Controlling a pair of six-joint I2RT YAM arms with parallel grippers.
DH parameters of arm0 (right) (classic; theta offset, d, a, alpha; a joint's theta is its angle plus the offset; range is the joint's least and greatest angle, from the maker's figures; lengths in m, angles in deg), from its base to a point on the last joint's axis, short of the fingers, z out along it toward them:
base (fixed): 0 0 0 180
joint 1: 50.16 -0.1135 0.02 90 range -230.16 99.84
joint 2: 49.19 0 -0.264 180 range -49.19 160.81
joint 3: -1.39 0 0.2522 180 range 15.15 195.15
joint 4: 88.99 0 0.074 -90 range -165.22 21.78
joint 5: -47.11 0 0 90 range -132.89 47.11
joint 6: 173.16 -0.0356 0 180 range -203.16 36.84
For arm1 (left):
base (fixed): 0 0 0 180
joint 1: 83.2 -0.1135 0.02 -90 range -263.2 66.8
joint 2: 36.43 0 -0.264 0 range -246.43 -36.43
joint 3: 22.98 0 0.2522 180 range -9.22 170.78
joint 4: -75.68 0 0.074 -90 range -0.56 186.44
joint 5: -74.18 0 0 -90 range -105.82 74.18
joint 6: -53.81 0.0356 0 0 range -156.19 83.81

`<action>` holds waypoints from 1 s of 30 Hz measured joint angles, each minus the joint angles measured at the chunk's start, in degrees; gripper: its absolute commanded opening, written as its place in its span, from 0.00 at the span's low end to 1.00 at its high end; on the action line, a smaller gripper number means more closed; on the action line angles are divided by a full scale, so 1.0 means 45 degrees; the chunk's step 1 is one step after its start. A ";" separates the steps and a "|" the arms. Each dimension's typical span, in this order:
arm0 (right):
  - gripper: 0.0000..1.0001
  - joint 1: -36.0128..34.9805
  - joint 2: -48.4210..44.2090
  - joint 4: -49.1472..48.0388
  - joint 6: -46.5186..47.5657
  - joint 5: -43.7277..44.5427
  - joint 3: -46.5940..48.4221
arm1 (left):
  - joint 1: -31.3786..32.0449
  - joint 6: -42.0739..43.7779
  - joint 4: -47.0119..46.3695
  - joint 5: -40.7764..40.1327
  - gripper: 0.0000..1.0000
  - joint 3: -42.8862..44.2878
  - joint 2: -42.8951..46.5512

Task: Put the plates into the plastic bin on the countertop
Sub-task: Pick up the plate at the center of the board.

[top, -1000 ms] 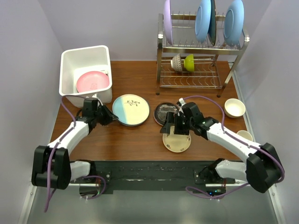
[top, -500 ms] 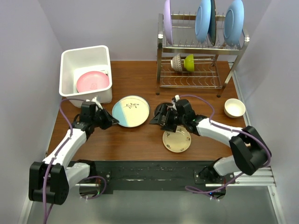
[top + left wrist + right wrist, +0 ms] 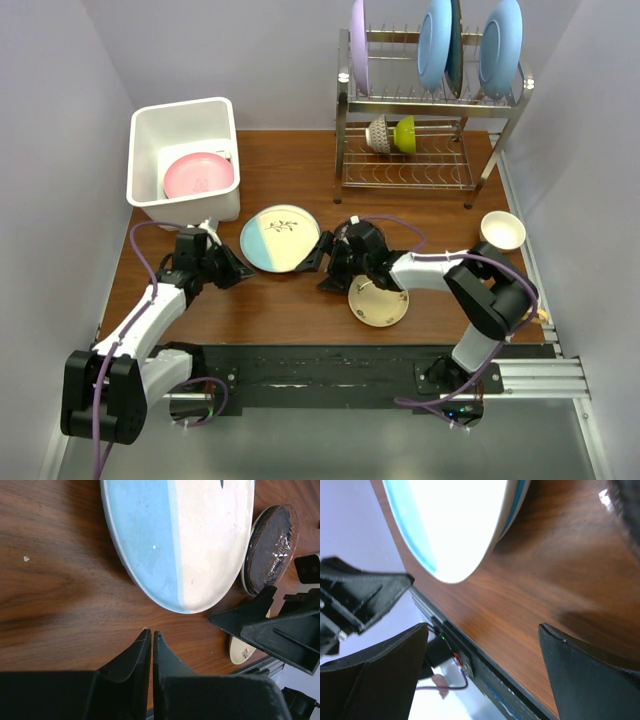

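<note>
— Where are the grippers?
— The left gripper [image 3: 240, 271] is low over the bench [image 3: 300, 300], its fingers pressed together on nothing. The tips stop just short of the near-left rim of the blue-and-cream plate [image 3: 280, 237]. In the left wrist view a thin strip of wood shows between tips and rim.
— And the other one?
— The right gripper [image 3: 320, 271] is spread wide with nothing between its fingers. Its mouth faces that same plate's right rim from close by. So the plate lies flat on the bench between the two grippers, touched by neither as far as I can tell.
— Any other plates close in?
— A yellowish plate [image 3: 378, 303] lies just to the near right of the right gripper, partly under that arm. The dark plate [image 3: 270, 547] sits right beside the right gripper's fingers, and from above the gripper hides most of it.
— And the bin?
— The bin [image 3: 183, 106] stands farther back, beyond the left gripper and to its left, near it but apart. A pink plate [image 3: 198, 175] lies inside. A cream bowl [image 3: 502, 230] sits well off to the right gripper's right. Farthest back, beyond the right gripper, stands a wire rack [image 3: 420, 104].
</note>
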State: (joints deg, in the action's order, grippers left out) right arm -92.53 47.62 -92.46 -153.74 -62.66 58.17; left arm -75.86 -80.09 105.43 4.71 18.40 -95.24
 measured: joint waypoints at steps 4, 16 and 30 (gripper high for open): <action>0.86 0.0010 0.0491 -0.0899 -0.0845 0.0267 -0.0078 | 0.0005 0.0019 0.0010 -0.0053 0.17 0.0029 -0.0029; 0.52 0.0010 0.2064 -0.2458 -0.2599 0.0748 0.0447 | 0.0044 0.0330 0.0233 -0.0165 0.17 0.0272 -0.0185; 0.04 0.0010 0.2181 -0.1467 -0.2637 0.0865 0.1073 | 0.0044 0.0568 0.0583 -0.0335 0.17 0.0272 -0.0165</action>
State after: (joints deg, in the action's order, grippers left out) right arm -92.49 57.44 -99.06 -165.61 -58.77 63.00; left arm -75.67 -77.53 108.05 3.21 19.62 -95.98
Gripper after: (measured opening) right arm 0.157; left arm 0.169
